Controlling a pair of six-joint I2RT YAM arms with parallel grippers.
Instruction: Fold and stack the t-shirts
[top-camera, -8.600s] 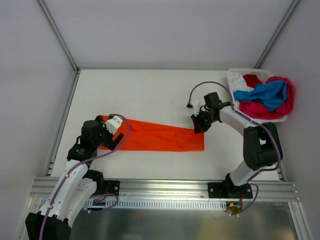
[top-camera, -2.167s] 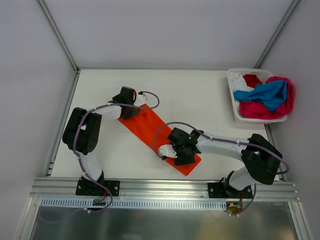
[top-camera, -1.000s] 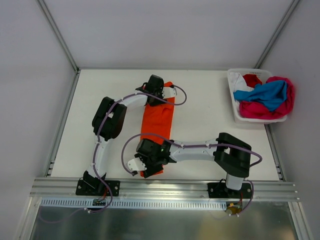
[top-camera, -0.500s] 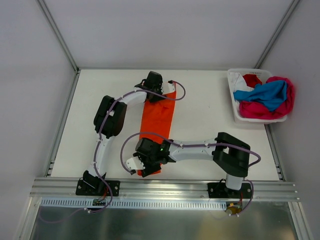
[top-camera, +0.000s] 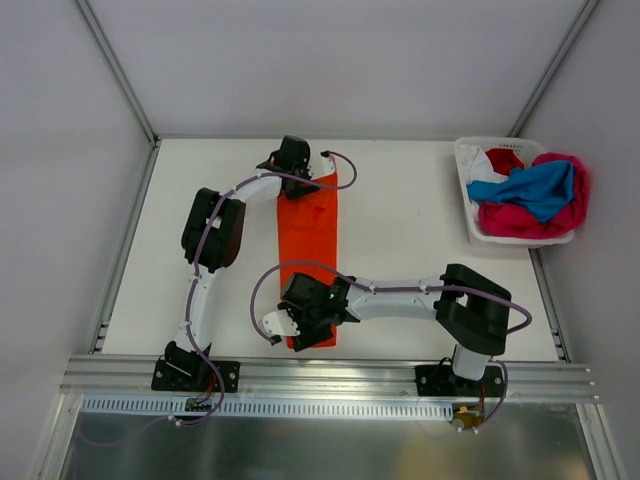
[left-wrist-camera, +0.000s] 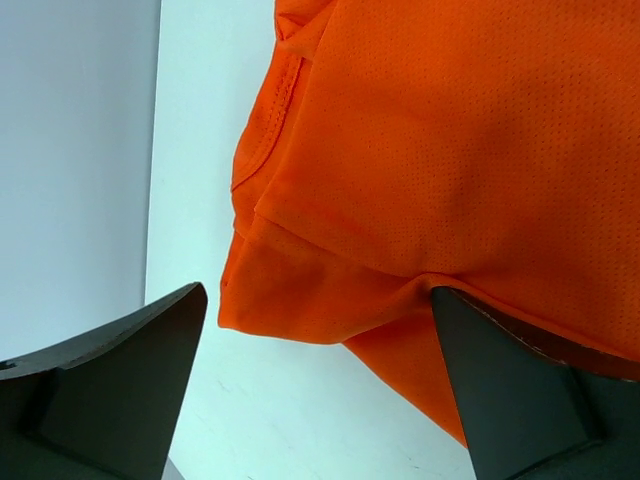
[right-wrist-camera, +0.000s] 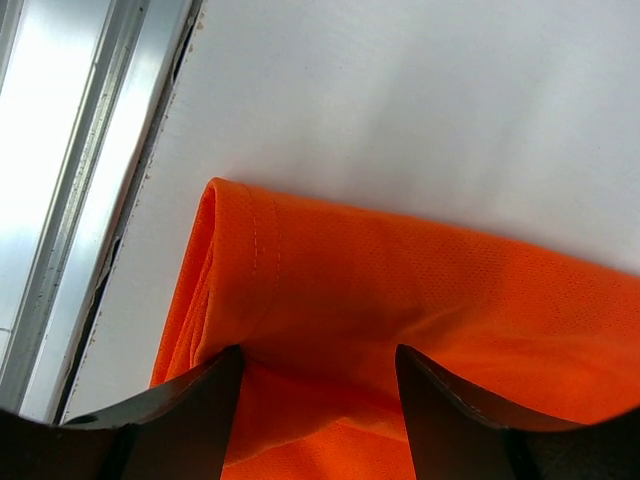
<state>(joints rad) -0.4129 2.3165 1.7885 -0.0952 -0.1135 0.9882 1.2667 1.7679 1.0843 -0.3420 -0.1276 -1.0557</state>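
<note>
The orange t-shirt (top-camera: 306, 235), judged light, limp and slippery mesh, is straddled at its near hem by the part-open right gripper (right-wrist-camera: 318, 375) and released by the wide-open left gripper (left-wrist-camera: 318, 345); doubled hems are best gripped.

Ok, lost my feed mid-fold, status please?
Left gripper jaws open at far end of orange t-shirt. Right gripper jaws part open at its near end. Nothing in the way.
</note>
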